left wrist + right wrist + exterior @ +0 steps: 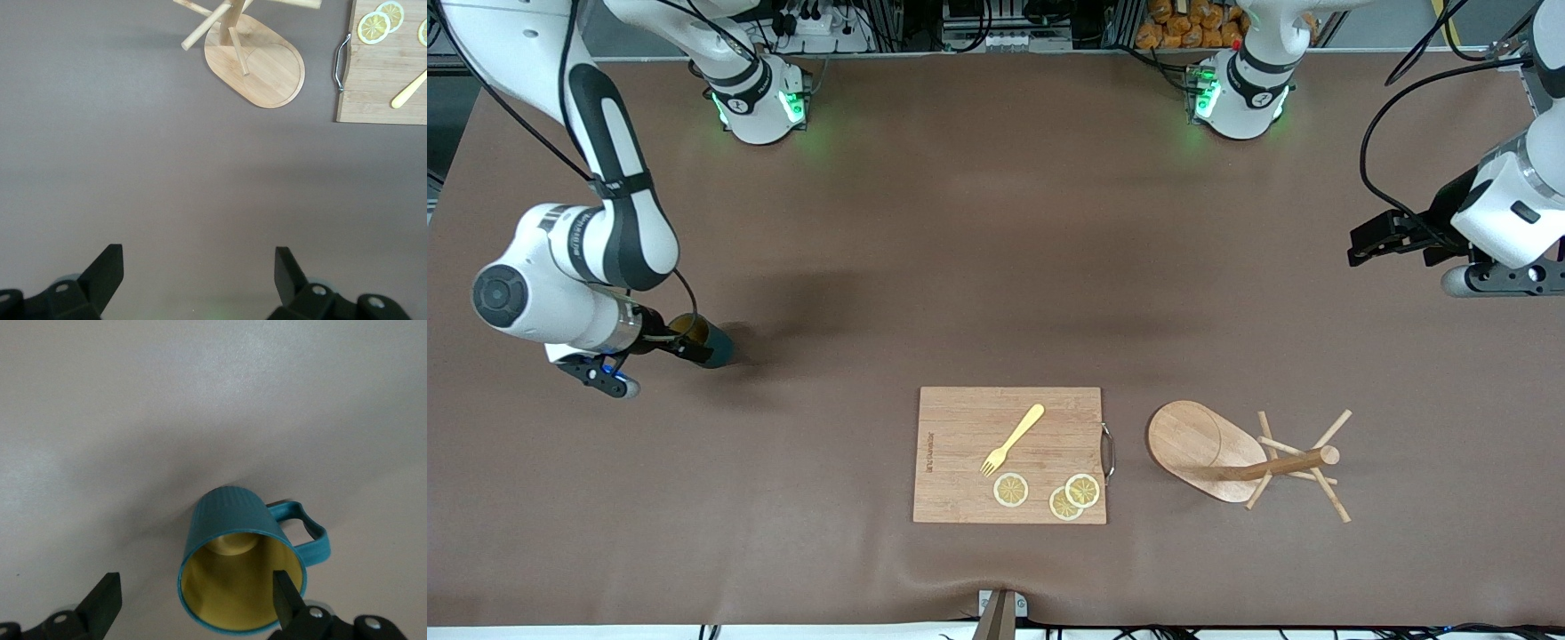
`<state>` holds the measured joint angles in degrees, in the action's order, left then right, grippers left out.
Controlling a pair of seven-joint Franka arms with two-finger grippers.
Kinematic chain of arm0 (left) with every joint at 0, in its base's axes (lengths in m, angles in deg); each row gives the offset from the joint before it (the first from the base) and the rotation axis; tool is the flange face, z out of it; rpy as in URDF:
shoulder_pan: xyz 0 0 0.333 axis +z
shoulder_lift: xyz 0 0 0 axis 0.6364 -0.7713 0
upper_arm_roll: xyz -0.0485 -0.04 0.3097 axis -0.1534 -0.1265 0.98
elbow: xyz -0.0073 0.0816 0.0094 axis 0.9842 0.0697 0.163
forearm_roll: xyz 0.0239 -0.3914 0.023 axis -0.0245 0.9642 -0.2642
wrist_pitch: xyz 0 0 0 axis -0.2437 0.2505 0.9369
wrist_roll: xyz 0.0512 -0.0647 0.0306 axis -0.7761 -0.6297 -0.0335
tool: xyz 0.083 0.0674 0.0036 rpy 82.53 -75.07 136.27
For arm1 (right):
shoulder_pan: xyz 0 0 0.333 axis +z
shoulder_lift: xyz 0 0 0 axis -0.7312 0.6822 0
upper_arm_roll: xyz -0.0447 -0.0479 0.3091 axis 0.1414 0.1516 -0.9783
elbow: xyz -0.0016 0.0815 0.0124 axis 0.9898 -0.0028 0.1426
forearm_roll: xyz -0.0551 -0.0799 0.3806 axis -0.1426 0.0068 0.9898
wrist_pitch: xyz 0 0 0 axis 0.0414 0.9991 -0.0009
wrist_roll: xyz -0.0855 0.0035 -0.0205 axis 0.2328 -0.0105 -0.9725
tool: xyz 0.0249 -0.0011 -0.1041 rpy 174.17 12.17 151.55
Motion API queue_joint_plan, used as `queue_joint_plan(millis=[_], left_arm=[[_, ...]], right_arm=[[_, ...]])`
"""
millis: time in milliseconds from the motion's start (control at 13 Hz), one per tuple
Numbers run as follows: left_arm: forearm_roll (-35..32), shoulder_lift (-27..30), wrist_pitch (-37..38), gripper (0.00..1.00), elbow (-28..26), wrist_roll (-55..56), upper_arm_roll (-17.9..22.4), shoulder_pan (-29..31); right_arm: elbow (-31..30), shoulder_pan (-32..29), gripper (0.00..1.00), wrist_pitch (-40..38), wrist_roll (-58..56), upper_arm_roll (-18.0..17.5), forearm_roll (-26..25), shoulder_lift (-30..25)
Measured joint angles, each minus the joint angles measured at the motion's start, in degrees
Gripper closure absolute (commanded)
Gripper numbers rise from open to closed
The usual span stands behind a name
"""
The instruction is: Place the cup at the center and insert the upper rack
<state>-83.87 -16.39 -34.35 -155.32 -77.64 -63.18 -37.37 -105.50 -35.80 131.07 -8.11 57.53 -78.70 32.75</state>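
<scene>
The small dark teal ribbed cup (713, 344) stands at middle left of the front frame, its rim below the spread fingers of the right end effector (193, 600); one finger hangs over the mouth. The left end effector (199, 273), also spread, waits.

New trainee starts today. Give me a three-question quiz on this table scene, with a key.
1. True or false: the cup is already on the board.
2. What lies on the board? A) fork and lemon slices B) spoon and cup C) nothing
3. Fill in: the rack stands beside the board, toward the ____ arm's end of the table.

Key: 1. False; it sits on the table at the right gripper, one finger over its mouth. 2. A. 3. Left; the left gripper waits open over bare table.
</scene>
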Motion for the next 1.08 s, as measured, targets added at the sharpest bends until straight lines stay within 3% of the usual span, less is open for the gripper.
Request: queue_joint_plan(millis=[154,231,308,462,846,1077], left_arm=[[0.0,0.0,0.1,0.0,0.0,0.0,0.1,0.0],[0.0,0.0,0.1,0.0,0.0,0.0,0.1,0.0],[0.0,0.0,0.1,0.0,0.0,0.0,0.1,0.0],[0.0,0.0,0.1,0.0,0.0,0.0,0.1,0.0],[0.0,0.0,0.2,0.0,0.0,0.0,0.2,0.1],[0.0,0.0,0.2,0.0,0.0,0.0,0.2,0.1]], right_arm=[[0.0,0.2,0.01,0.3,0.5,0.0,0.0,0.7],[0.0,0.3,0.07,0.3,0.9,0.0,0.0,0.8],[-0.1,0.5,0.17,0.3,1.4,0.0,0.0,0.9],[-0.4,0.8,0.45,1.4,1.8,0.0,0.0,1.3],[-1.8,0.8,0.97,4.6,2.0,0.0,0.0,2.7],[-1.8,0.8,1.0,4.7,2.1,0.0,0.0,2.7]])
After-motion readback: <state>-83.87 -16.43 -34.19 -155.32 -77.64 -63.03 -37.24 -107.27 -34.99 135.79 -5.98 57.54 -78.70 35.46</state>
